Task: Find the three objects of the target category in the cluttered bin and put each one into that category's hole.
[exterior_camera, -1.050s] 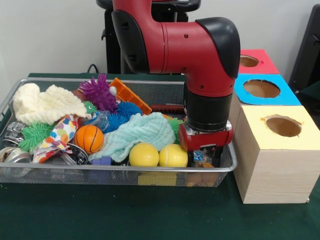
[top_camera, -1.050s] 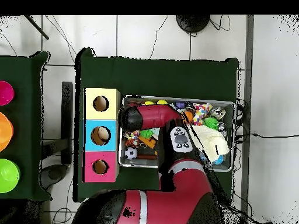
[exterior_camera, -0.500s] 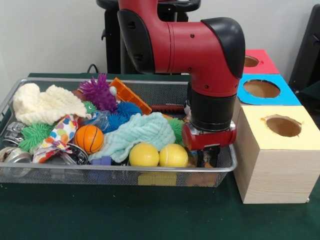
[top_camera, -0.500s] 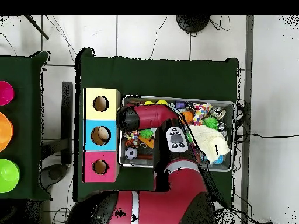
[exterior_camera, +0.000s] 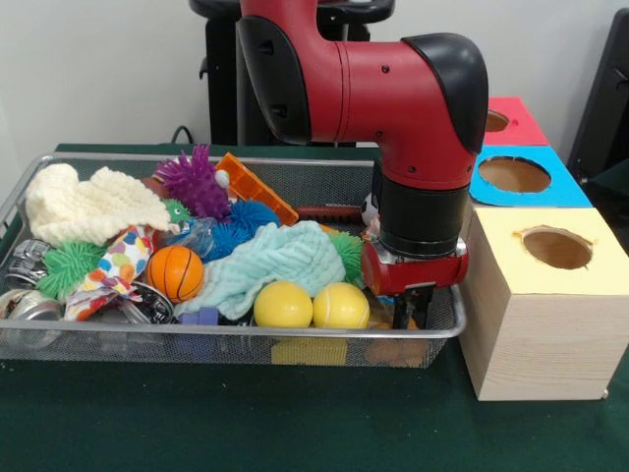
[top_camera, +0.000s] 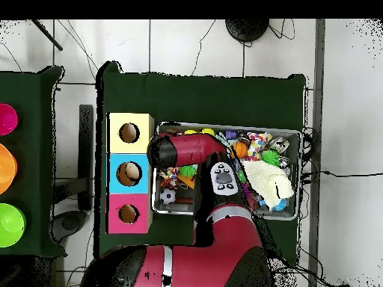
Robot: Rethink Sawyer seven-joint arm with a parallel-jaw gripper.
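Down at the right end of the wire bin (exterior_camera: 98, 339), in the front view, the claw (exterior_camera: 411, 307) hangs under the arm's red wrist (exterior_camera: 413, 273), its dark tips dipped below the bin's rim among small things that the mesh blurs. How far apart the tips stand, and whether they have hold of anything, cannot be told. Just left of the claw lie two yellow balls (exterior_camera: 313, 305) side by side, touching; behind them, a pale green cloth (exterior_camera: 275, 264) is heaped. Farther left of the claw sit an orange ball (exterior_camera: 176, 272), a spotted paper cone (exterior_camera: 116, 268), a green spiky ball (exterior_camera: 67, 265) and a cream knitted cloth (exterior_camera: 84, 205). Behind the cloth heap are a purple spiky toy (exterior_camera: 194, 182), a blue spiky ball (exterior_camera: 241, 221) and an orange flat piece (exterior_camera: 254, 189). Right of the claw, just outside the bin, stands the yellow box (exterior_camera: 541, 305) with its round hole, then the blue box (exterior_camera: 521, 177) and the red box (exterior_camera: 506, 120) behind it, all on the green counter (exterior_camera: 246, 423).

Seen from overhead, the arm (top_camera: 191, 149) covers the claw and lies across the bin's (top_camera: 293, 133) end nearest the three boxes: yellow (top_camera: 129, 132), blue (top_camera: 129, 173), red (top_camera: 128, 214). A black-and-white ball (top_camera: 168, 196) shows beside the arm.
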